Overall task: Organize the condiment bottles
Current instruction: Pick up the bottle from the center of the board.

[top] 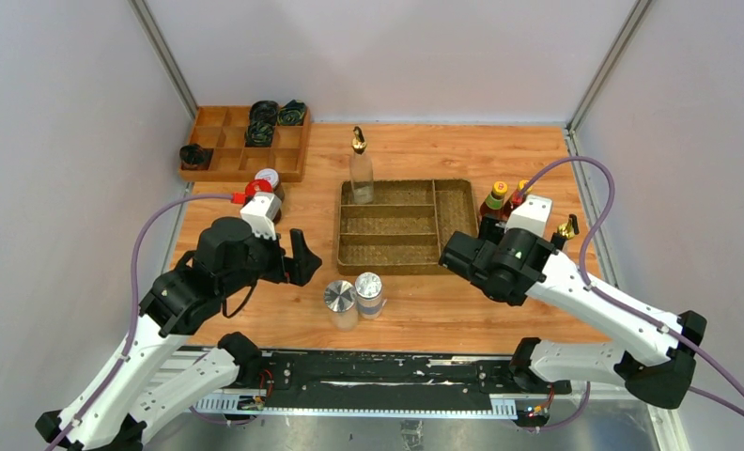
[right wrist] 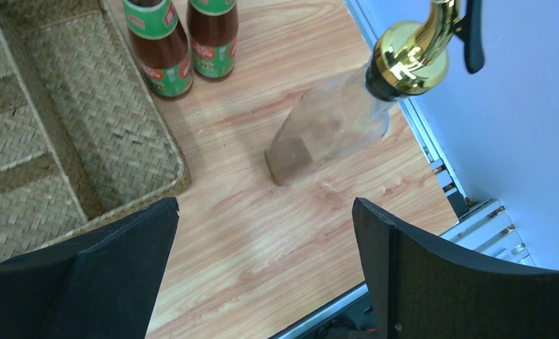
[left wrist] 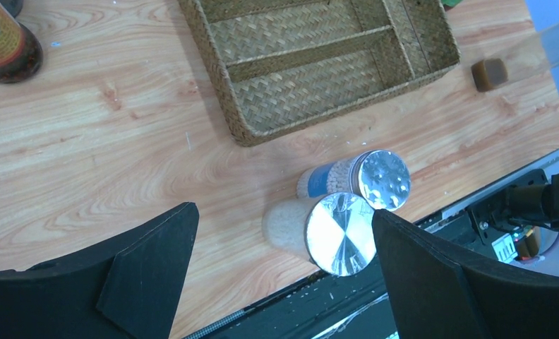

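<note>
Seen from the left wrist, the left gripper [left wrist: 282, 215] hangs above the two shakers with its jaws spread wide and nothing between the pads. The plain shaker [left wrist: 340, 233] stands upright, but the jaws are tilted, so both its silver lid and its side face them. It sits inside the gap, off-centre toward 3 o'clock and just beside the right-hand finger. The blue-labelled shaker [left wrist: 379, 180] stands touching or nearly touching it at 1 o'clock. Both are at 6 o'clock of the woven tray [left wrist: 312, 92], near the front edge of the table [left wrist: 86, 141].

From the right wrist, the right gripper [right wrist: 264, 205] is also released, holding and touching nothing. A clear bottle [right wrist: 333, 123] with a gold spout stands upright at 1 o'clock of its jaws, outside the gap and close to the table's side edge. The two sauce bottles [right wrist: 213, 42] stand side by side at 11 o'clock, just beside the tray's outer wall.

The overhead view shows a second clear bottle [top: 361, 174] already standing in the tray's far-left compartment. The red-lidded jar [top: 255, 191] and white-lidded jar [top: 269, 177] wait at 9 o'clock of the tray.

The left arm is much the nearer to the shakers. A grasp there probably needs a small shift toward 3 o'clock, then a straight descent, or the right-hand finger may land on the lid.
</note>
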Controlling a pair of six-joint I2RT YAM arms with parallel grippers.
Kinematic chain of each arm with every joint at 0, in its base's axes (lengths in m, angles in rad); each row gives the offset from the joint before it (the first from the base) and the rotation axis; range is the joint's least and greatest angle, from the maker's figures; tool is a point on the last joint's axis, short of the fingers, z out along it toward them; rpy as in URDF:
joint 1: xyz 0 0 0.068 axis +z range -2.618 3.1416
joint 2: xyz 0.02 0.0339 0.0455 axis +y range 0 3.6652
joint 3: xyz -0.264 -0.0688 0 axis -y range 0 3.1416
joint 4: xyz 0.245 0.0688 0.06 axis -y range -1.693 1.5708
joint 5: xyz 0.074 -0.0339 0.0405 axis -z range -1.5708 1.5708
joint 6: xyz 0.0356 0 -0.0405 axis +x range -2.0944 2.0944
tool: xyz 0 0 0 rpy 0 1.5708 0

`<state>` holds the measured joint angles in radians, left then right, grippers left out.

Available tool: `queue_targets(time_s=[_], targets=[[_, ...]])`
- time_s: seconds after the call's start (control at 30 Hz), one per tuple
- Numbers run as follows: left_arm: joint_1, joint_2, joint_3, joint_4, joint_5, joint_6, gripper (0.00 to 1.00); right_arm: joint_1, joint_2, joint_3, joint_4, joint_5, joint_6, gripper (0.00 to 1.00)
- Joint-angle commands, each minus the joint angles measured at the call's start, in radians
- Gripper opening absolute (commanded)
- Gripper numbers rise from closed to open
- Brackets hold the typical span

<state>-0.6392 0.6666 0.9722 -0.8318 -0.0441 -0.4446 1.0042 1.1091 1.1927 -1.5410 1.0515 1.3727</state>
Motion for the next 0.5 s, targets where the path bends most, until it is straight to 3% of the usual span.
queue_targets(time_s=[0.0,0.47], targets=[[-0.007,-0.014,-0.016,0.017,0.021,0.022,1.00,-0.047,0.001,0.027,-0.066,0.080,0.031,1.00],[-0.007,-0.001,-0.035,0.023,0.013,0.034,1.00,-0.260,-0.128,-0.022,-0.064,0.109,-0.070,1.00]])
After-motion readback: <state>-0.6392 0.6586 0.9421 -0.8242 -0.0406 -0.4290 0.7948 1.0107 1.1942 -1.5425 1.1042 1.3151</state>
